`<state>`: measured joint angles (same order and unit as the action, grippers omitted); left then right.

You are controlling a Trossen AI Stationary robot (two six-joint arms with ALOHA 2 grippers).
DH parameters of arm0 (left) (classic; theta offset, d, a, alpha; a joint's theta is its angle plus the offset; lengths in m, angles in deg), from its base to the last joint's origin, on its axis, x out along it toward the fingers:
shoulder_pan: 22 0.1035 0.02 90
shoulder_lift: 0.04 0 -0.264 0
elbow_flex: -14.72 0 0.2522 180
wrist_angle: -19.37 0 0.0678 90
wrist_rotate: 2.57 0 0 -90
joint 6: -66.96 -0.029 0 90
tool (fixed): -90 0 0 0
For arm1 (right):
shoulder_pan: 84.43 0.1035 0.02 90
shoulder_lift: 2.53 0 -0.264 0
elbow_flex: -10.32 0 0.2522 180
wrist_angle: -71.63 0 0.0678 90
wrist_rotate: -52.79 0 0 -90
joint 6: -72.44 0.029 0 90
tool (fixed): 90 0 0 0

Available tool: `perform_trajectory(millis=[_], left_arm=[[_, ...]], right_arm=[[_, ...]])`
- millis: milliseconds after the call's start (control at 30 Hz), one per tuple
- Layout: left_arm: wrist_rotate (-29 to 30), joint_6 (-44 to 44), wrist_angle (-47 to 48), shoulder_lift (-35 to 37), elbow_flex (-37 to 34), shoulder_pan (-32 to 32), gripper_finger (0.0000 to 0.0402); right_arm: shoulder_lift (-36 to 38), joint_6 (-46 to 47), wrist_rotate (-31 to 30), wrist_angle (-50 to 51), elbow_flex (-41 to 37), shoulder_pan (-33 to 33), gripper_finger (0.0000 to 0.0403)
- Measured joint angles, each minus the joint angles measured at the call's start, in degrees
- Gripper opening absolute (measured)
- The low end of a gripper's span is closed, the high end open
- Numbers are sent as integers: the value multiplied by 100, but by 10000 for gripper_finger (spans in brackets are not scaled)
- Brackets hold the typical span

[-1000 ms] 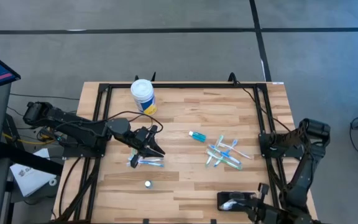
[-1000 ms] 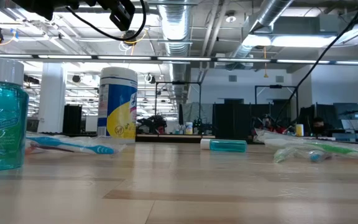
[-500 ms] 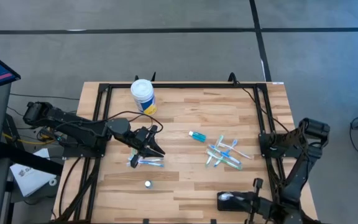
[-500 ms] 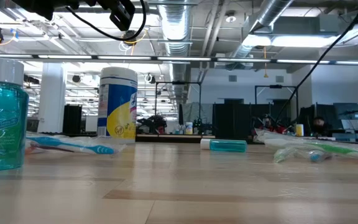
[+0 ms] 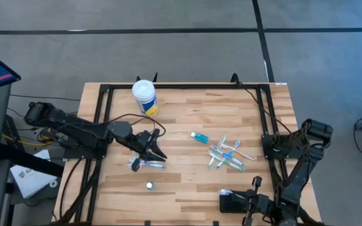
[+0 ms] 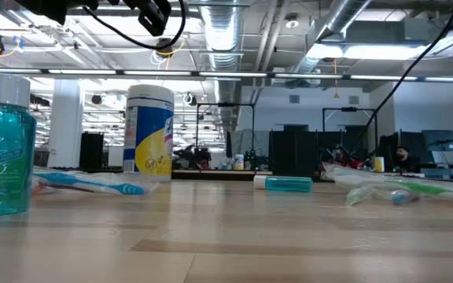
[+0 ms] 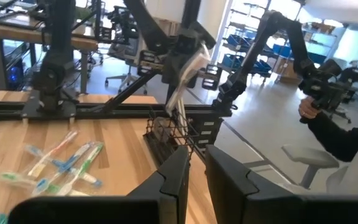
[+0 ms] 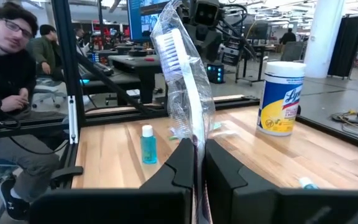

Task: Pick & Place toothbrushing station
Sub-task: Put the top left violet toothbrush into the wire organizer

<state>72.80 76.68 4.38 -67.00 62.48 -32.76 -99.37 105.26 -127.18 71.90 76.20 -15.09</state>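
Note:
The toothbrushing station [image 5: 234,203], a small black wire basket, lies near the table's near edge on the right. My right gripper [image 5: 249,200] is just to its right, pointing level toward the table's left. It is shut on a toothbrush in a clear wrapper [image 8: 182,74], whose white head [image 5: 226,194] is over the station. Whether the head touches the station I cannot tell. My left gripper [image 5: 159,152] hangs above two toothbrushes [image 5: 146,164] lying left of centre. Its fingers [image 7: 179,180] stand a narrow gap apart with nothing between them. My right gripper pinches the wrapped toothbrush between its two fingers at the handle end [image 8: 196,143], wrapper and brush together. The fingers come level from the table's right and lie along the brush. It sticks out past the fingertips, bristle head [image 8: 166,46] at the free end, clear of the table.
A pile of wrapped toothbrushes [image 5: 226,154] and a small teal tube [image 5: 199,137] lie right of centre. A wipes tub [image 5: 144,95] stands at the far left and a mouthwash bottle [image 6: 2,149] near the front. Black frame rails [image 5: 266,119] edge the table. A person [image 8: 11,68] sits beyond the table.
My right gripper has sunk toward the station and rolled about its own axis, keeping the wrapped toothbrush. The brush's white head has shifted a little toward the far edge over the station. My left gripper stays in place.

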Motion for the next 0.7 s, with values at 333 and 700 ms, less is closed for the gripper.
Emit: perform_trajectory(millis=[333, 700], left_arm=[[253, -644, -2296, -1521, 0, -421, 49], [387, -688, -3832, -3137, 640, -418, 49]], right_arm=[[0, 129, 11, -68, 0, -241, 9], [0, 150, 141, -187, 0, -285, 10]])
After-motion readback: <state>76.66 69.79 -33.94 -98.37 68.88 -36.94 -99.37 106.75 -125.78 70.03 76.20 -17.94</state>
